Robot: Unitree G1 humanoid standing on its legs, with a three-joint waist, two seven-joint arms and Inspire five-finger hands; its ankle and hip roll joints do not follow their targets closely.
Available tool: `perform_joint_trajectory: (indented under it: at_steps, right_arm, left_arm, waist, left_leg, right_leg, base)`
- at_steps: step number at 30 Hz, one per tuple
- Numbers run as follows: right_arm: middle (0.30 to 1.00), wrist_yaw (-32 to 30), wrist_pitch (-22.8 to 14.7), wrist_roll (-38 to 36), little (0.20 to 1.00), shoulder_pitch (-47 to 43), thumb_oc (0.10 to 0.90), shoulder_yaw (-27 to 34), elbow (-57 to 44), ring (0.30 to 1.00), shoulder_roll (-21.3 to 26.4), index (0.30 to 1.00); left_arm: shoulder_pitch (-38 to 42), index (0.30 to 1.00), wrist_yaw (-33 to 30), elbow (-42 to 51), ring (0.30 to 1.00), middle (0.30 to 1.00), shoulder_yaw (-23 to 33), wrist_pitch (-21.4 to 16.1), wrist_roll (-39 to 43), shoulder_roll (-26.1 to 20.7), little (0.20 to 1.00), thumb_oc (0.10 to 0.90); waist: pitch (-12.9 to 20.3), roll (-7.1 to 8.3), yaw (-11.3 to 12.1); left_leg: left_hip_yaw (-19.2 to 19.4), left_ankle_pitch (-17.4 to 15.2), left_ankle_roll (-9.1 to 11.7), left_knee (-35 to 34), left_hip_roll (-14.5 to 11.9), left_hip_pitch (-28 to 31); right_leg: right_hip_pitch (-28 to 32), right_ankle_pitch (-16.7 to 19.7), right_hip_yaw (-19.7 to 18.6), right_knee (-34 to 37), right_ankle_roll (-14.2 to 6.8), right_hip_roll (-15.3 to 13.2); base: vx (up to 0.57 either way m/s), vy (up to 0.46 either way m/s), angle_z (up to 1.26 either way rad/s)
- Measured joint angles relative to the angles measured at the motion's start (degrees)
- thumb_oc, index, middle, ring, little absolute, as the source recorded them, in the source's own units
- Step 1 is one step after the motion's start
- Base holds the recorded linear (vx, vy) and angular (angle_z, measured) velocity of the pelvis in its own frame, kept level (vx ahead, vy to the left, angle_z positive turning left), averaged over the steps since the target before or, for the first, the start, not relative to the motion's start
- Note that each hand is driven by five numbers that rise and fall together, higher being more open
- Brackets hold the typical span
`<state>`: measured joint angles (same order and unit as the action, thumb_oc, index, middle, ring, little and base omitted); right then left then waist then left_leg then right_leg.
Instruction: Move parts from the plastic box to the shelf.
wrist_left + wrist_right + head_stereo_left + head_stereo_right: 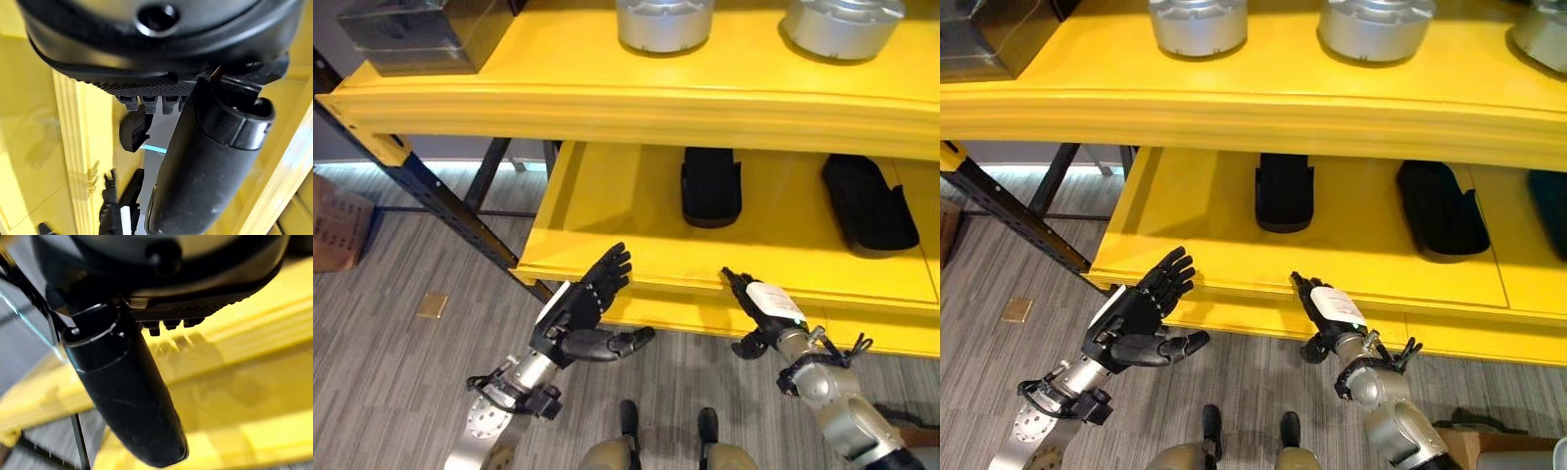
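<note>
Three black parts [711, 185] [868, 204] lie on the lower yellow shelf [607, 235]. Silver round parts [663, 22] [842, 24] stand on the upper yellow shelf [607, 98], with a dark box [421, 34] at its left end. My left hand [582, 308] hovers in front of the lower shelf's front edge, fingers straight, thumb out, holding nothing. My right hand [759, 304] is beside it to the right, also at the shelf edge, fingers straight and empty. The wrist views show each thumb [205, 161] [122, 396] extended, with yellow shelf beyond.
A dark metal shelf leg [431, 196] slants down to the grey floor at left. A cardboard box [337, 230] stands at the far left on the floor, and a small tan square [433, 305] lies near it.
</note>
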<state>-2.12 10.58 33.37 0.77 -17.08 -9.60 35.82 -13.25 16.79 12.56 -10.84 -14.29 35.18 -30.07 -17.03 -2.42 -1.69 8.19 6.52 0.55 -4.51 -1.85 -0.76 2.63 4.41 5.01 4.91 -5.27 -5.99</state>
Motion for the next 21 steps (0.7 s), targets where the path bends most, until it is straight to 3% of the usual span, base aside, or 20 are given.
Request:
perform_joint_trajectory:
  at_steps: [7,14,18,21]
  right_arm:
    - [1.000,-7.56,-2.82,-2.62,1.000,-1.39,0.900,3.56,-1.38,1.000,0.36,1.000]
    - [1.000,-10.28,-5.06,-3.14,1.000,-0.51,0.900,5.30,-1.38,1.000,0.10,1.000]
    - [1.000,-11.70,-5.77,-3.04,1.000,2.72,0.900,8.13,-1.35,1.000,-0.14,1.000]
    - [1.000,-11.98,-5.74,-3.02,1.000,5.25,0.900,9.13,-1.35,1.000,0.01,1.000]
  left_arm:
    - [-0.07,1.000,-0.30,0.75,1.000,1.000,0.02,0.00,0.05,-0.05,1.000,0.900]
    - [-0.63,1.000,1.57,1.14,1.000,1.000,0.15,-0.01,0.57,-0.13,1.000,0.900]
    - [-0.55,1.000,4.27,1.20,1.000,1.000,-0.03,-0.11,0.79,-0.22,1.000,0.900]
    - [-0.47,1.000,5.15,1.25,1.000,1.000,-0.41,-0.57,2.76,-0.71,1.000,0.900]
  waist:
    - [0.03,-0.05,0.29]
    - [0.05,-0.06,0.07]
    - [0.52,0.55,-1.46]
    - [1.46,1.87,-3.02]
  left_leg:
    - [0.19,0.02,-0.02,0.01,0.00,0.09]
    - [0.71,-0.21,-0.16,0.01,0.09,1.66]
    - [1.69,-0.93,-0.12,-0.04,0.11,2.93]
    - [2.70,-1.10,-0.12,-0.04,0.07,3.42]
  right_leg:
    - [0.05,0.22,-0.34,0.00,0.20,0.01]
    - [1.27,0.17,-0.94,0.00,0.12,-0.11]
    - [1.92,0.20,-1.98,-0.02,0.10,-0.12]
    - [1.81,0.33,-3.02,-0.02,-0.03,-0.10]
  base:
    - [0.01,0.021,0.00]
    - [0.00,0.064,-0.05]
    - [-0.03,0.124,-0.13]
    - [-0.02,0.059,-0.21]
